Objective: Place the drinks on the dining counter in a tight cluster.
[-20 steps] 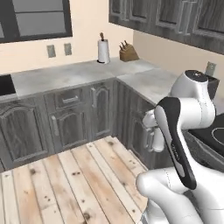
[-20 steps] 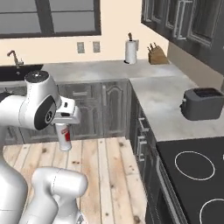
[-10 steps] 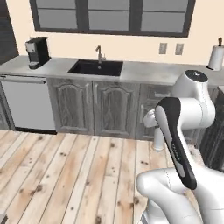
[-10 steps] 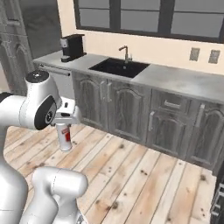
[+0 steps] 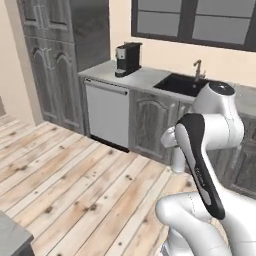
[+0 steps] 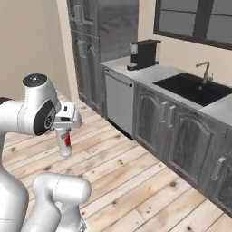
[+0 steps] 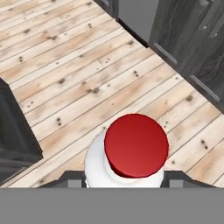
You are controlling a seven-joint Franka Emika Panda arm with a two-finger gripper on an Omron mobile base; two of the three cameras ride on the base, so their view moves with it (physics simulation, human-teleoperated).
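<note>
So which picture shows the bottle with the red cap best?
The hand view: the red cap sits big and close, seen from above, on the white bottle. The right base view shows the bottle small, hanging upright under the pincer. The left base view hardly shows it.

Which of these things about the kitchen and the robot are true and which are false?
1. The gripper holds a white bottle with a red cap. True.
2. The bottle hangs over a wooden floor. True.
3. A coffee machine stands on the counter right beside the sink. False: it stands well to the sink's left, above the dishwasher.
4. The floor is tiled in grey. False: it is light wooden planks.
5. A tap rises behind the sink. True.
</note>
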